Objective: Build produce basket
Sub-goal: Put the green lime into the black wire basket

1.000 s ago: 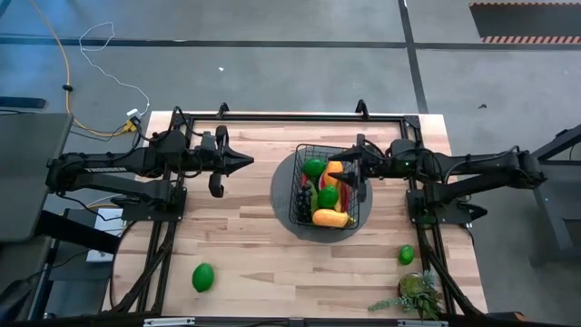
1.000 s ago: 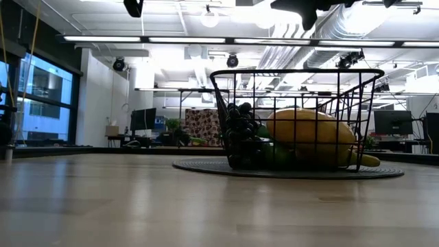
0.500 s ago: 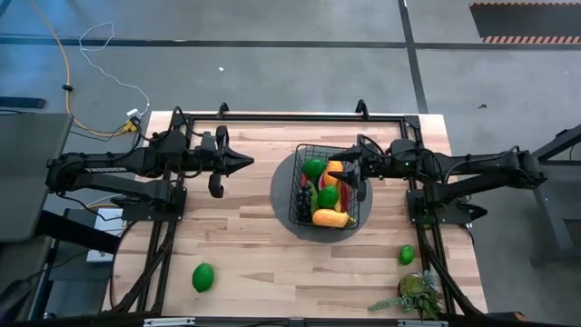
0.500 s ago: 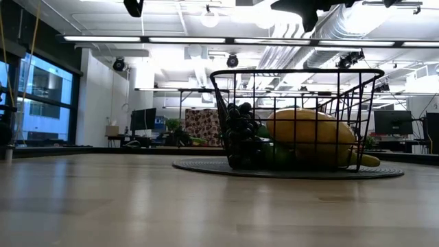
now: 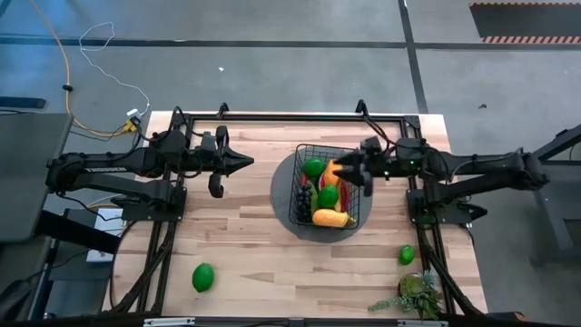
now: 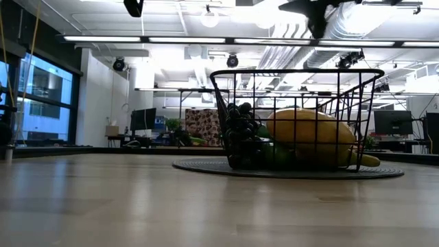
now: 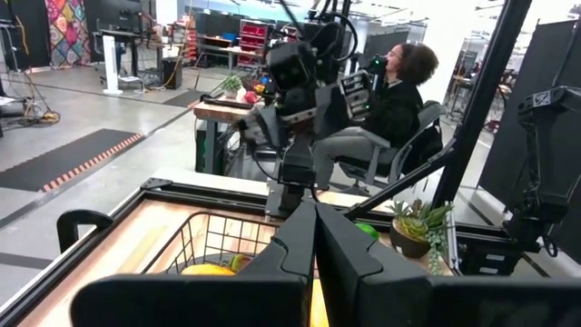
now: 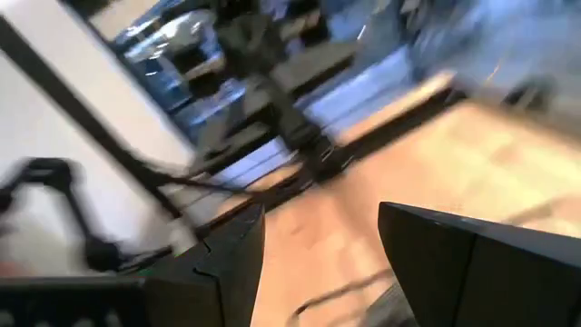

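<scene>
The black wire basket (image 5: pixel 329 186) stands on a dark round mat (image 5: pixel 283 193) at the table's middle. It holds produce: a green round fruit (image 5: pixel 313 167), a yellow fruit (image 5: pixel 329 218), and purple grapes (image 6: pixel 240 130). My right gripper (image 5: pixel 345 173) hovers level and open above the basket's far right part, with nothing between its fingers (image 8: pixel 231 263). My left gripper (image 5: pixel 247 163) is shut and empty, raised left of the basket and pointing toward it. Two more green fruits (image 5: pixel 203 277) (image 5: pixel 406 255) lie on the tabletop.
A leafy plant (image 5: pixel 418 295) stands at the near right corner. A black frame rail (image 5: pixel 290 117) runs along the far edge. Bare wood lies between the mat and the near edge. In the left wrist view a person (image 7: pixel 399 91) sits beyond the table.
My right gripper has rolled about the line it points along while staying above the basket; its fingers now stand slanted. The basket and the fruits have not moved.
</scene>
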Available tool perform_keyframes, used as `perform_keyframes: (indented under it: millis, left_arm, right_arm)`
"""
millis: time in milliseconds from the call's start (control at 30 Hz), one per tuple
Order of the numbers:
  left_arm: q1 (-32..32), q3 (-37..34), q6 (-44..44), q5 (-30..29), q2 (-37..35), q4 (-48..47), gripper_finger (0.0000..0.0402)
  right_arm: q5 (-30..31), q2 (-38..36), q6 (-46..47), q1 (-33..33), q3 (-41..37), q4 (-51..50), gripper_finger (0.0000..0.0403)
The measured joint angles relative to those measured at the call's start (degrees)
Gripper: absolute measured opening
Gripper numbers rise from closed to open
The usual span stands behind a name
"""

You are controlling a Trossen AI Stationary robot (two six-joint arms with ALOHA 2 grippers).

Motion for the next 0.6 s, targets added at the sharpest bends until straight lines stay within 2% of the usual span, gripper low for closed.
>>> perform_keyframes:
  millis: [167, 300, 467, 600]
  left_arm:
    - [-0.01, 0.0, 0.0, 0.0, 0.0, -0.4, 0.0]
    - [-0.02, 0.0, 0.0, 0.0, 0.02, -1.48, 0.0]
    - [-0.02, 0.0, 0.02, 0.04, 0.02, -1.66, 0.0]
    - [-0.01, 0.0, 0.47, 0.04, 0.02, -2.02, 0.0]
  right_arm:
    - [-12.0, -4.33, 18.79, 0.48, 0.02, -13.26, 0.0202]
    - [-21.95, -6.59, 33.83, 4.53, 0.04, -29.31, 0.0202]
    - [-22.29, -7.78, 51.04, 15.69, 0.04, -49.26, 0.0202]
    - [-17.74, -7.32, 63.75, 25.19, 0.04, -61.07, 0.0202]
